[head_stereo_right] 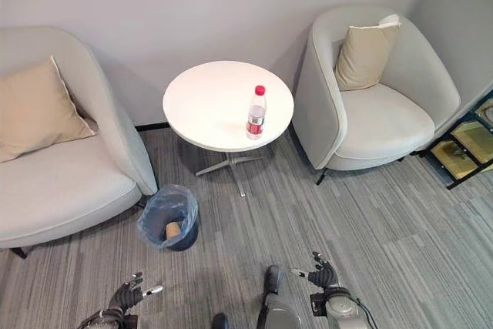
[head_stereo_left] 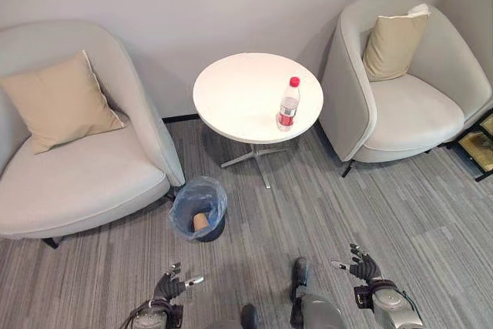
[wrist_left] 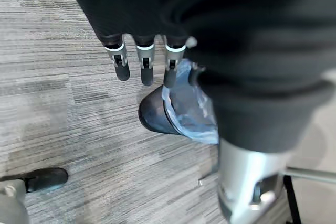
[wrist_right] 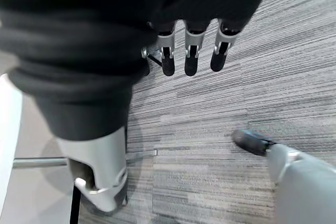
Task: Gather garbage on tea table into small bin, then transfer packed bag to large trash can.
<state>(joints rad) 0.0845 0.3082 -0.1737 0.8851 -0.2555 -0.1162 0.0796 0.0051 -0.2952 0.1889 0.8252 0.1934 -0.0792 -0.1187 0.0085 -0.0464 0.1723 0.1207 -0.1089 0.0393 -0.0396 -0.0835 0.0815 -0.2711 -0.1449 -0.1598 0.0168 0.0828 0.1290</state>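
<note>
A clear plastic bottle point(head_stereo_left: 289, 104) with a red cap and red label stands upright near the right edge of the round white tea table point(head_stereo_left: 239, 94). On the carpet in front of the table's left side sits a small dark bin point(head_stereo_left: 199, 208) lined with a blue bag, with a brown paper cup point(head_stereo_left: 200, 221) inside. My left hand point(head_stereo_left: 171, 286) hangs low at the bottom left, fingers relaxed and empty, with the bin point(wrist_left: 173, 108) just past its fingertips in the left wrist view. My right hand point(head_stereo_left: 363, 267) hangs at the bottom right, open and empty over the carpet.
A light grey armchair point(head_stereo_left: 77, 167) with a tan cushion stands left of the table. A second armchair point(head_stereo_left: 408, 105) with a cushion stands to the right. A low black-framed shelf point(head_stereo_left: 477, 140) is at the far right edge. Grey striped carpet covers the floor.
</note>
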